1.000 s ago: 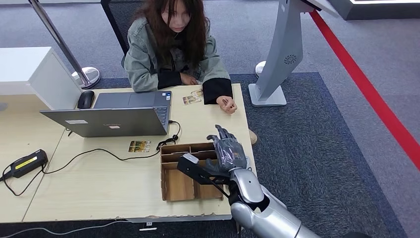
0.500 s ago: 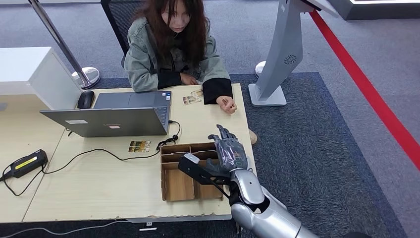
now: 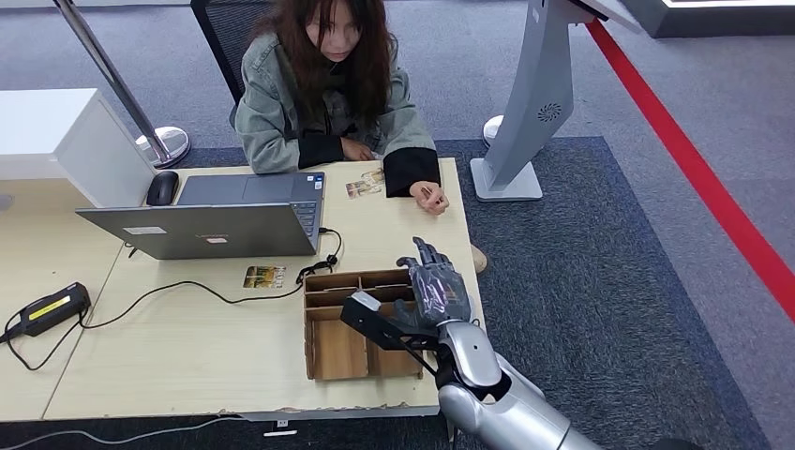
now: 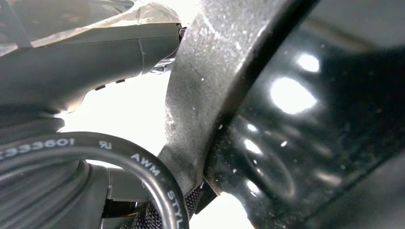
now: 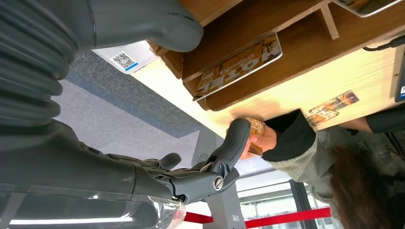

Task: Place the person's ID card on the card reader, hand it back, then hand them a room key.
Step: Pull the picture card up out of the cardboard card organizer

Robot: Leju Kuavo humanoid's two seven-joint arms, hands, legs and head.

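Wood desk (image 3: 187, 347): right hand (image 3: 433, 289) empty, fingers spread over key tray (image 3: 319, 349). Room key (image 5: 238, 66) looks thin, stiff, slick; pinch its edge. Left hand: can't tell.

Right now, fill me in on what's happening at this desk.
The right robot hand hovers open over the cardboard organizer, where a card lies in one compartment. The person sits across the desk, holding a card in a hand. Two more cards lie by the laptop.
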